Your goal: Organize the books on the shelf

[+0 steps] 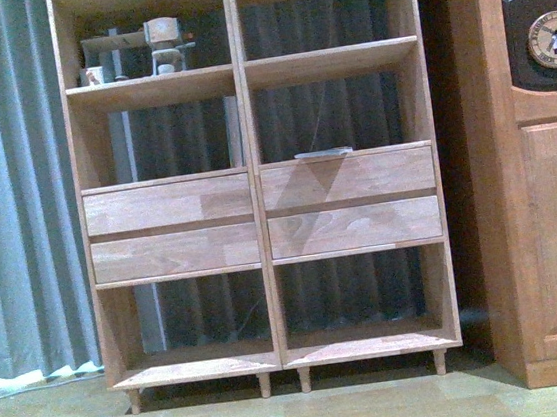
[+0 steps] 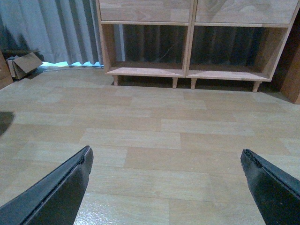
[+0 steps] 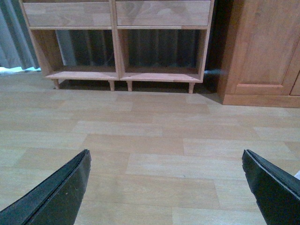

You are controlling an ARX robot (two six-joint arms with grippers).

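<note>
The light wooden shelf (image 1: 258, 221) stands straight ahead in the front view, and its low compartments show in both wrist views (image 2: 187, 70) (image 3: 117, 72). A thin flat book (image 1: 322, 152) lies on the board above the right drawers. A pale upright slab (image 1: 234, 131) stands against the central divider; I cannot tell whether it is a book. My left gripper (image 2: 166, 151) is open over bare floor, well short of the shelf. My right gripper (image 3: 165, 152) is also open over the floor, holding nothing. Neither arm shows in the front view.
A darker wooden cabinet (image 1: 548, 188) with a round dial (image 1: 553, 39) stands to the right of the shelf. Small wooden ornaments (image 1: 164, 45) sit on the upper left board. A grey curtain (image 1: 13, 178) hangs behind. A cardboard box (image 2: 23, 65) lies on the floor at the left.
</note>
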